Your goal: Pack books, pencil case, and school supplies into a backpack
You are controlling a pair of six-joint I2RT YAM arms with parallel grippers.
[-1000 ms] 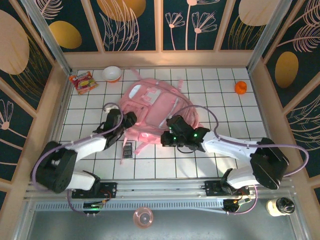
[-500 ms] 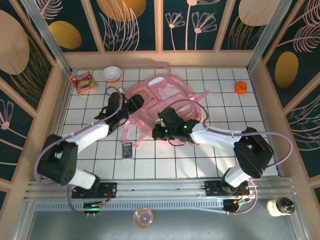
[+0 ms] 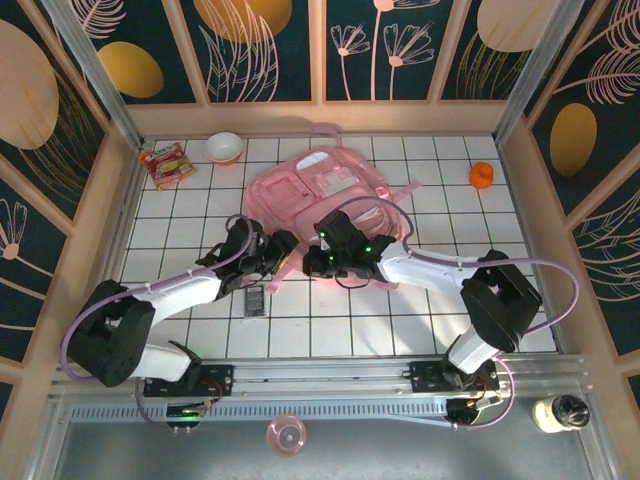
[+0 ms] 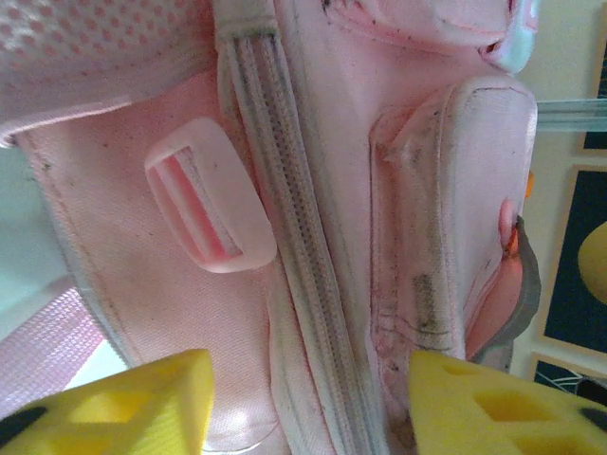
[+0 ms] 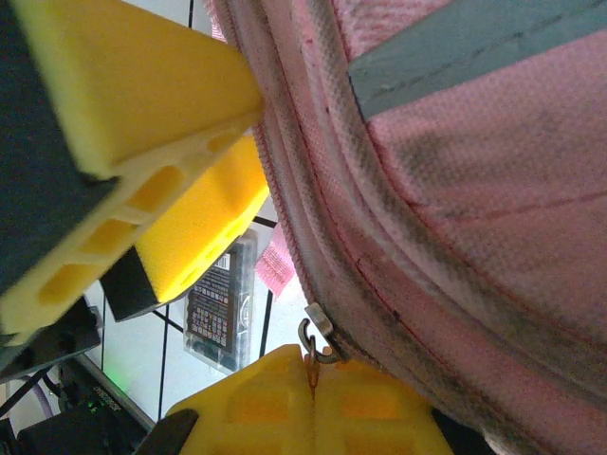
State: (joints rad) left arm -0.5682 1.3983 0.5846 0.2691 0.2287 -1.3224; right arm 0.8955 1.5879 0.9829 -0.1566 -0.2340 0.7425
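The pink backpack [image 3: 318, 188] lies flat mid-table; its near edge rests between my two grippers. In the left wrist view its closed zipper [image 4: 302, 256] runs between my left gripper's [image 4: 308, 403] open yellow fingers [image 4: 123, 408], beside a pale strap buckle [image 4: 211, 209]. My left gripper [image 3: 277, 255] sits at the pack's near-left edge. My right gripper [image 3: 310, 262] is at the near edge too, shut on a metal zipper pull [image 5: 316, 334], with its fingertips [image 5: 313, 365] pressed together. A clear plastic box with a black label lies on the tiles just in front. Book and pencil case are out of view.
A red-and-yellow snack packet [image 3: 163, 163] and a white bowl [image 3: 223, 147] sit at the back left. A small orange thing [image 3: 481, 175] sits at the back right. Wooden walls ring the white tiled table [image 3: 430, 320]. Loose pink straps [image 3: 405, 190] trail from the pack.
The backpack slid away from the arms and turned. My left gripper reached to its far-left side, then came back to its near edge. My right gripper shifted left along that edge.
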